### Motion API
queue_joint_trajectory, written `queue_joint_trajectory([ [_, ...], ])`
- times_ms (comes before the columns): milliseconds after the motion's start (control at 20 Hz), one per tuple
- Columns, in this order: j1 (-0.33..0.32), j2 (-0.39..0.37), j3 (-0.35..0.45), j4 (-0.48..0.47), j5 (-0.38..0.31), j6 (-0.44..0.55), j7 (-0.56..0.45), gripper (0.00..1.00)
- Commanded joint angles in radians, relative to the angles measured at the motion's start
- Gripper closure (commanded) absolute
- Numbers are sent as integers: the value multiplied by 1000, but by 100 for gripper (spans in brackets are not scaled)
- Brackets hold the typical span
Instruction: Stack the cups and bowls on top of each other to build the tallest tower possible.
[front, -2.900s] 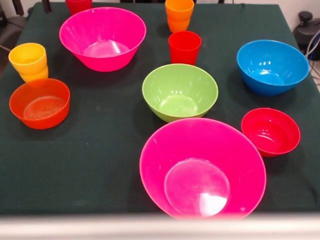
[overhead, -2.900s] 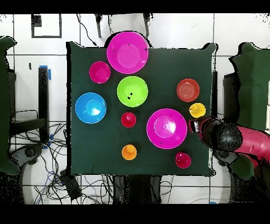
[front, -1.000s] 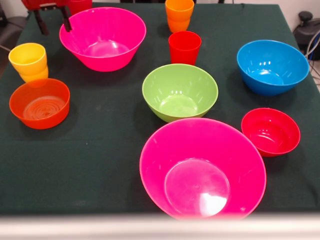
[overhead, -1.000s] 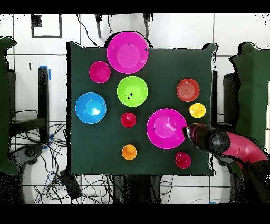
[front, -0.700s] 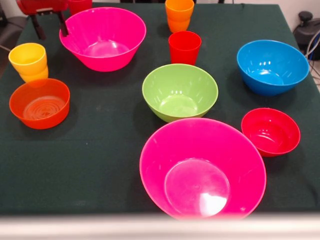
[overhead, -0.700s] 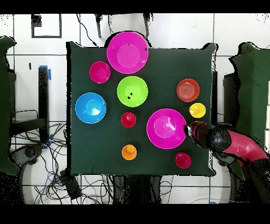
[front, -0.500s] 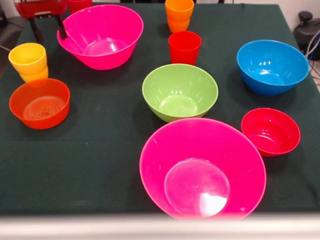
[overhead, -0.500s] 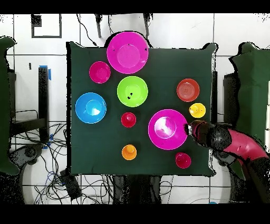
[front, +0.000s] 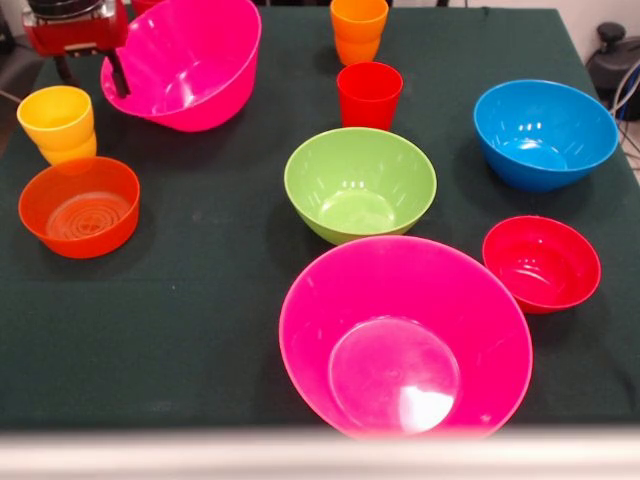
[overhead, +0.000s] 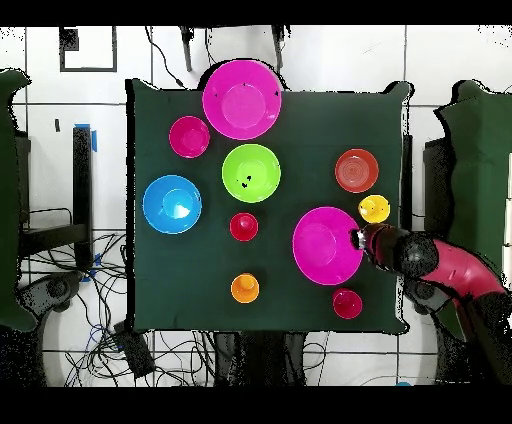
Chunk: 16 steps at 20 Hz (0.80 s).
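Dark green cloth (front: 200, 300), tilted hot-pink bowl (front: 190, 60).

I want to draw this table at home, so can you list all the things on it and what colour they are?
Big bowls: 2, hot pink; one at the near edge, one at the far left, tipped up on its side.
Green bowl: 1, lime, middle.
Blue bowl: 1, right.
Small red bowl: 1, right, in front of the blue bowl.
Orange bowl: 1, see-through, left.
Cups: yellow, left behind the orange bowl; orange, far middle; red, in front of the orange one.
Table: 1, dark green cloth.
Tool: 1, red and black, open at the tipped bowl's rim.
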Motion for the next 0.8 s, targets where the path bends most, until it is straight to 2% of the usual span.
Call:
queue_joint_trajectory([
  [50,31,67,20,-84,-97,-31,-80,0],
  [800,67,-101,11,17,-15,89,-30,0],
])
